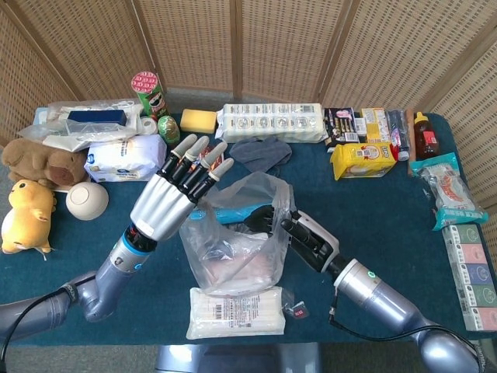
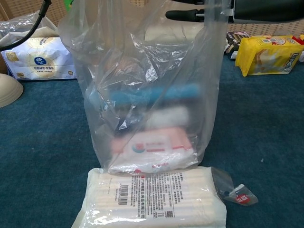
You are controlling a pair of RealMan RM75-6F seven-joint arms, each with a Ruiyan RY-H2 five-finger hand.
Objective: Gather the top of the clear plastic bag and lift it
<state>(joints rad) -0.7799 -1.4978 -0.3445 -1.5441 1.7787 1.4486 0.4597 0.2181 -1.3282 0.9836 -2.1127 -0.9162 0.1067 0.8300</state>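
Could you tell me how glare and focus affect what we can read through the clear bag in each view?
Chest view: the clear plastic bag fills the frame, and its creases catch white highlights that blur the pink packet and blue item inside; the white pack in front is sharp, its barcode visible. Head view: even lighting, only mild sheen on the bag, both the left hand and right hand sharp.

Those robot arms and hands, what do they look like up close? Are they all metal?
They look metallic: each arm is a smooth silver-grey tube, the left with a small blue ring near the wrist. The left hand has a ribbed silver back, black fingers with pale tips. The right hand is mostly black with a white panel. Thin black cables run along both forearms.
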